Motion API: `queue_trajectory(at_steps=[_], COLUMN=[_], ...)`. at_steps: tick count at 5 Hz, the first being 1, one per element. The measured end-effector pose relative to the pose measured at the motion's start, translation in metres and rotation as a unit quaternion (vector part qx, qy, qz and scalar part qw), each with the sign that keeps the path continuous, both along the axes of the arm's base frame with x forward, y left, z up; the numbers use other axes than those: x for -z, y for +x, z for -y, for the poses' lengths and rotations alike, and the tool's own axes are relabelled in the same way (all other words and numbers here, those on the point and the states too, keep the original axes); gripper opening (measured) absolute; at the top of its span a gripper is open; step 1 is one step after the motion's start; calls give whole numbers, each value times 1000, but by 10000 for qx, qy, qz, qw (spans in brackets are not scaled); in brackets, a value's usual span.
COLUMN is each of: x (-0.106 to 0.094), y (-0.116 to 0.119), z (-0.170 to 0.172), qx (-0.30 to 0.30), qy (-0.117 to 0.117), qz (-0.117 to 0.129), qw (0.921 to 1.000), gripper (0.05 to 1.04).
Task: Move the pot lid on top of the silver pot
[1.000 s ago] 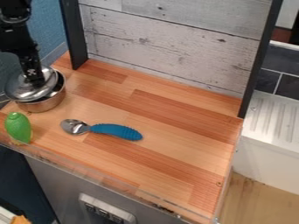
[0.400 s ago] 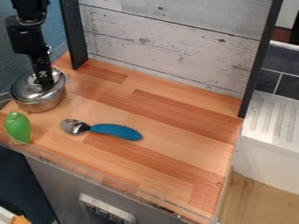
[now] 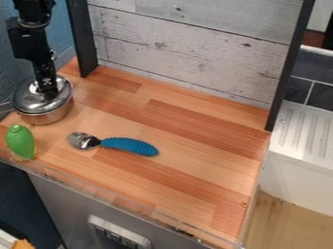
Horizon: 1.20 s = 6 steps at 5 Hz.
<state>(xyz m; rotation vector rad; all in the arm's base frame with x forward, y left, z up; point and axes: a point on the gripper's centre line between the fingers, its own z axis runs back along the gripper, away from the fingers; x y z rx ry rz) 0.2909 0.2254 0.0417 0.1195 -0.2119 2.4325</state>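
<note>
Jaws sit at the pot lid's top, their grip impossible to tell; the lid, tilted and off-centre a second ago, now covers the silver pot, so placement looks nearly complete.

soft, fairly bright light spreads over the desk, seeming to reach me from above, though i can't tell its exact source. pale glints and dark reflections streak the shiny lid, with more shine on the pot and the metal bowl of the spoon. my black arm sinks into deep tones. the white draining board looks bright; the lower left corner lies in dimness.
</note>
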Motion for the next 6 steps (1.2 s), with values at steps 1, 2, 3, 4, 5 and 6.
queue_trajectory(at_steps=[1,2,3,4,5,6], x=[-1,-1,-1,-25,-53,-73], y=[-1,-2,-4,-5,-4,-7], z=[4,7,8,4,6,3], qx=[8,13,40,-53,-44,-94], qy=[-156,-293,-409,-444,-662,-546], qz=[-62,-69,-92,192,548,776], qw=[9999,9995,9991,9988,9963,9954], gripper=[631,928,1011,1007,1001,1001])
